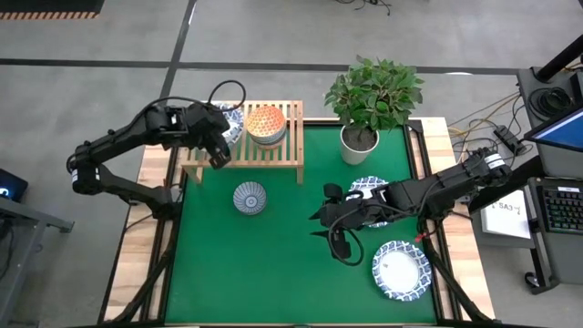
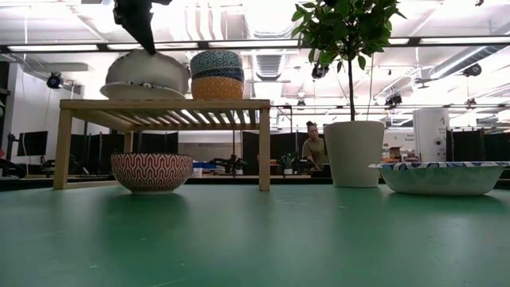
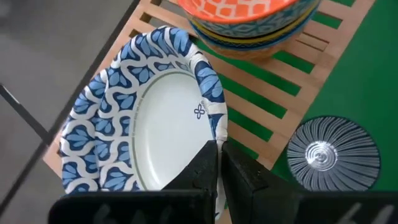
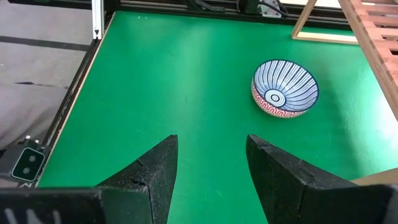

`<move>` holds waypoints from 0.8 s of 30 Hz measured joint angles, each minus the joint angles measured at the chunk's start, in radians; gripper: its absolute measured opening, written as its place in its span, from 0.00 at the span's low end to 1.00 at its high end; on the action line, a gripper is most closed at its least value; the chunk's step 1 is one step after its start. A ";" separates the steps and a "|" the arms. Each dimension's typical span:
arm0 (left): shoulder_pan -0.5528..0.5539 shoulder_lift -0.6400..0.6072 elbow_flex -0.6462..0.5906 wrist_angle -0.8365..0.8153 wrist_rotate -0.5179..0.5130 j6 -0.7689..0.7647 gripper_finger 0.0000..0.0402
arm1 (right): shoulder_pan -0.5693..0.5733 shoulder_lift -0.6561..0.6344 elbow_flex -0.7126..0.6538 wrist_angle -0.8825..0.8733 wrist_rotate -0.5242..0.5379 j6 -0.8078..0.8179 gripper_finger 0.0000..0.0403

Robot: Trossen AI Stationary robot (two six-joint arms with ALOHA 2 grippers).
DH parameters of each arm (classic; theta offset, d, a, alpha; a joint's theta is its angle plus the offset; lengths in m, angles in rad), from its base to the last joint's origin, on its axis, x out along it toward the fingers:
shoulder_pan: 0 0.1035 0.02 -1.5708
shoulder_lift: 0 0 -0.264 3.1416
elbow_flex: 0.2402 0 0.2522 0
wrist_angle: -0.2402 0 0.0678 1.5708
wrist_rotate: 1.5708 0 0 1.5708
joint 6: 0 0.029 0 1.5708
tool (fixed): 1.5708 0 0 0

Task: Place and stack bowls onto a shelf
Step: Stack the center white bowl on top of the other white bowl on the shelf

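A wide white bowl with a blue patterned rim [image 3: 149, 124] is on the left part of the light-wood shelf [image 1: 273, 157]. My left gripper [image 3: 219, 149] is shut on it and comes down onto it in the low view [image 2: 147, 76]. Beside it on the shelf stands a stack of small deep bowls [image 1: 265, 123], orange on top. A small red-patterned bowl with blue stripes inside [image 1: 250, 198] stands on the green mat in front of the shelf. My right gripper [image 4: 211, 162] hangs open and empty over the mat, right of that bowl. My left gripper pinches the wide bowl's rim [image 3: 211, 127] between its two fingers, one inside the rim and one outside, on the side toward the table's near edge. The fingers come from above, pointing down. The bowl sits tilted, its held edge raised and its far edge down on the shelf.
Two more wide blue-rimmed bowls lie on the mat at the right, one [image 1: 369, 189] partly under my right arm and one [image 1: 401, 271] near the front edge. A potted plant in a white pot [image 1: 361, 137] stands right of the shelf.
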 joint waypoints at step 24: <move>-0.157 0.001 0.000 -0.035 -0.547 0.236 0.00 | -0.003 0.000 -0.003 0.000 0.048 -0.019 0.45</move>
